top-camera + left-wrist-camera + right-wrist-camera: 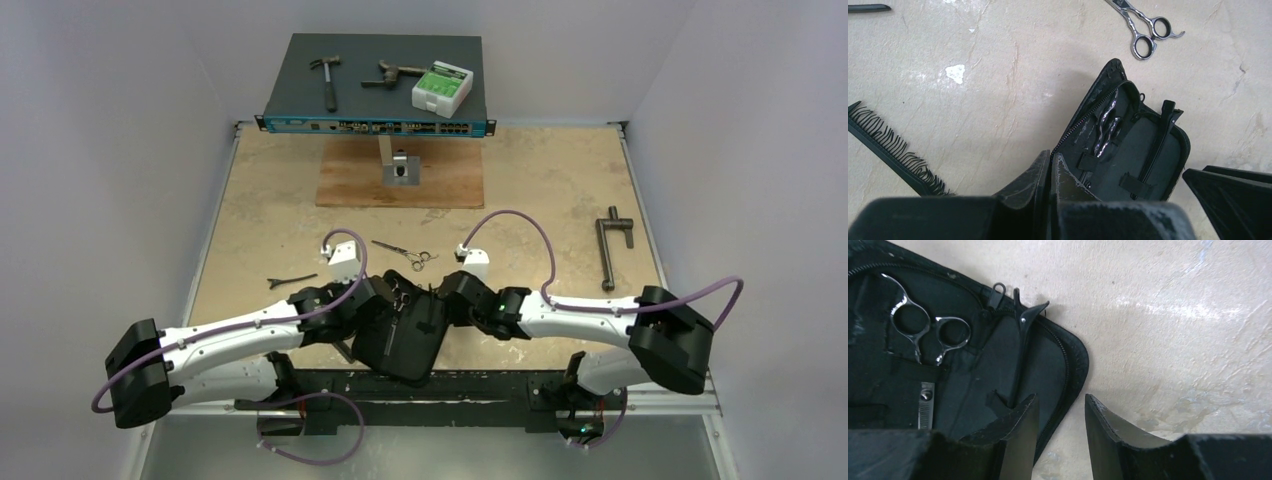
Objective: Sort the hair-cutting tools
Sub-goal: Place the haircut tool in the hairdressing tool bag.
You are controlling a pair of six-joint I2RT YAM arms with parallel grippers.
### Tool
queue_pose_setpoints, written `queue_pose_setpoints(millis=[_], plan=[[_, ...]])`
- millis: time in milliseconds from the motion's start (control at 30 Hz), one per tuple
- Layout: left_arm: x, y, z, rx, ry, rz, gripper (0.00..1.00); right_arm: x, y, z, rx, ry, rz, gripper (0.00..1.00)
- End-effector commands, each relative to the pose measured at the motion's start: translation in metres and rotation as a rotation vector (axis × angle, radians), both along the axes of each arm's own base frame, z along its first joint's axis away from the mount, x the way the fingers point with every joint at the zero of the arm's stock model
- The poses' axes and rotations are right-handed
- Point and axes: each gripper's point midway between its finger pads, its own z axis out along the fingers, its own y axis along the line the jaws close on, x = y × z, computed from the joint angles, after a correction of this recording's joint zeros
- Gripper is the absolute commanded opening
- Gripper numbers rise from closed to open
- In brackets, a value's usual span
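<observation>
Scissors [930,327], a slim silver ring-handled pair, are lying strapped inside the open black zip case [1068,365], upper left of the right wrist view. Left gripper [1050,160] is pinching the case edge, probably steadying it. The right gripper [1060,400] is hovering spread over the rim beside a tucked black clip [1020,350].

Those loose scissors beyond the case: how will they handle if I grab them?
The scissors beyond the case look like stiff polished metal, so probably slippery in a pinch. They lie flat on the table, so the slim blades may be hard to get under; the ring handles look easier. They shouldn't roll.
</observation>
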Motion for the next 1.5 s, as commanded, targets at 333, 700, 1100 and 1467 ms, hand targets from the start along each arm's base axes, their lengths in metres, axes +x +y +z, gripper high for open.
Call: queue_pose_setpoints(millis=[333, 700, 1100, 1467], plan=[[0.001, -0.015, 0.007, -0.048, -0.002, -0.026, 0.00, 0.016, -0.003, -0.037, -0.026, 0.043, 0.012, 0.22], [-0.007, -0.025, -0.005, -0.038, 0.035, -0.129, 0.13, 0.049, -0.025, -0.038, -0.100, -0.014, -0.011, 0.00], [-0.007, -0.019, -0.013, 0.011, 0.054, -0.157, 0.55, 0.056, -0.027, -0.045, -0.138, -0.018, 0.026, 0.00], [-0.007, -0.008, -0.018, -0.144, 0.042, -0.227, 0.58, 0.061, -0.036, -0.049, -0.133, -0.006, 0.035, 0.00]])
